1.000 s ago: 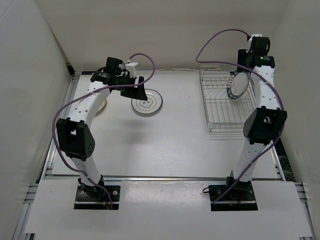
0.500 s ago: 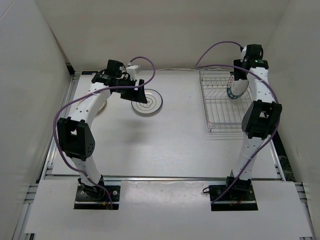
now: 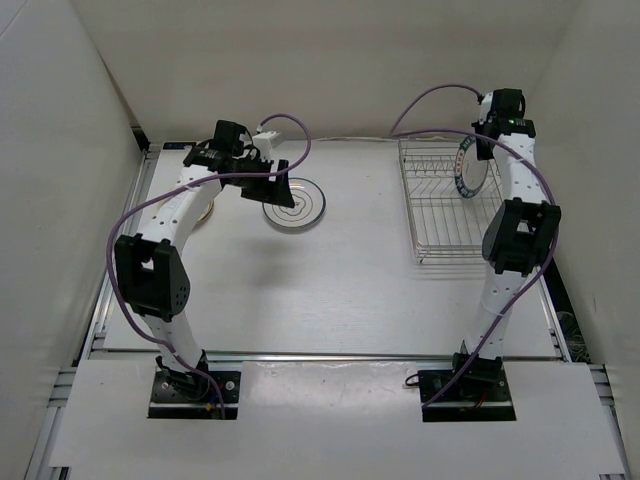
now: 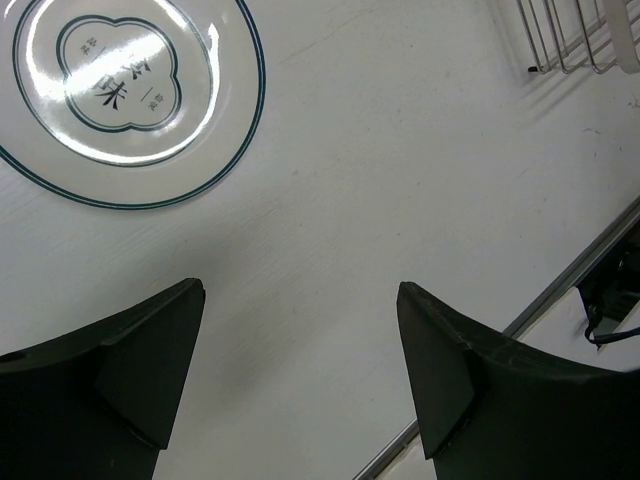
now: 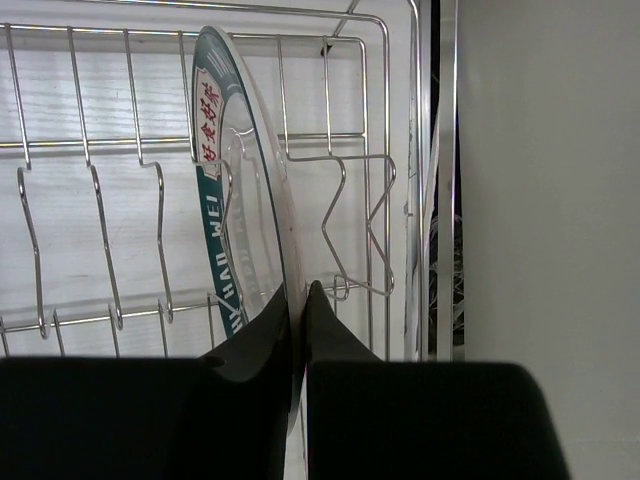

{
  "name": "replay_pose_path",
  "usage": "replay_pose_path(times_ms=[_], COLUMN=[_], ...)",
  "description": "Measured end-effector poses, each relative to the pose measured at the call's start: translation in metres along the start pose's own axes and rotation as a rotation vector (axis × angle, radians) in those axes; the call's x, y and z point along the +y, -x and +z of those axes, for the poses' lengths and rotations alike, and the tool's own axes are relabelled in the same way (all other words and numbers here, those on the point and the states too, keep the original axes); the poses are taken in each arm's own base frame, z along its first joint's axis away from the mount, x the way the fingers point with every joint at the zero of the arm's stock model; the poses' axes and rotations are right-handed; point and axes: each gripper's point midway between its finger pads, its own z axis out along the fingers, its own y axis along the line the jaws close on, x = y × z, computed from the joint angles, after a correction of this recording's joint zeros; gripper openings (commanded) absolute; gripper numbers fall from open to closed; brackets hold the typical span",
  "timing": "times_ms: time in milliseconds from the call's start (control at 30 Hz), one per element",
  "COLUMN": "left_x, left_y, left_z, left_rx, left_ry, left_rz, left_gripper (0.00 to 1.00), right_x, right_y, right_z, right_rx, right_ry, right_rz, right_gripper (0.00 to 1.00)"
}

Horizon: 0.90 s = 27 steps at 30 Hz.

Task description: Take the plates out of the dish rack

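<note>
Dish rack (image 3: 443, 212) sits on the table (image 3: 330, 280) at far right and holds one plate. The teal-rimmed plate (image 5: 232, 190) stands on edge between the wire bars near the rack's far right end; red characters show on its rim. All other slots in view are bare wire.

Right gripper (image 5: 298, 300): jaws pinched closed on the upper rim of the teal-rimmed plate, one finger on each face. From the top view the plate shows beside the right wrist, upright, inside the rack.

Left gripper (image 4: 300, 290): jaws wide open, holding nothing, hanging over bare table. Line-patterned plate (image 4: 120, 90) lies flat on the table just beyond the fingertips, not touching them. Cream plate (image 3: 206, 209) lies flat at far left, mostly hidden under the left arm.

Versus a second ago: right wrist is lower and closer to the rack, and its elbow has moved in. The teal-rimmed plate then showed more of its face, tilted; now it looks narrower and more upright. Left arm and both table plates unchanged.
</note>
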Motion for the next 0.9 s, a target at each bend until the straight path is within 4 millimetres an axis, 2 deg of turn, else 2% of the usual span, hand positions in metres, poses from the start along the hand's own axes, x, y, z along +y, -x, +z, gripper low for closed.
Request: replay_pose_path(times_ms=[233,367,533,600,700,800,900], left_x=[0.003,0.003,0.003,0.003,0.002,-0.001,-0.008], left_y=[-0.006,-0.011,-0.011,-0.012,-0.017,-0.020,-0.021], left_z=[0.007,0.009,0.009,0.009,0.008,0.003,-0.003], left_rx=[0.020,0.031,0.030,0.028,0.033,0.032,0.020], left_ry=[-0.005,-0.010,-0.011,-0.010,-0.010,-0.013,-0.033], left_rz=[-0.014,-0.024,-0.027,-0.028,-0.031,-0.030,-0.023], left_gripper=[0.92,0.93,0.96,1.00,1.00,1.00,1.00], right_x=[-0.002,-0.014,-0.040,-0.047,-0.050,-0.037,-0.002], right_y=[0.001,0.012,0.042,0.049,0.058,0.061,0.053], right_z=[-0.004,-0.026,-0.089,-0.118,-0.159,-0.186,-0.200], right_rx=[-0.002,-0.030,-0.144,-0.191,-0.261,-0.312,-0.316], right_ry=[-0.014,-0.071,-0.158,-0.173,-0.166,-0.079,0.116], right_rz=[0.034,0.069,0.119,0.134,0.168,0.191,0.182], right_gripper=[0.00,0.00,0.00,0.00,0.00,0.00,0.00])
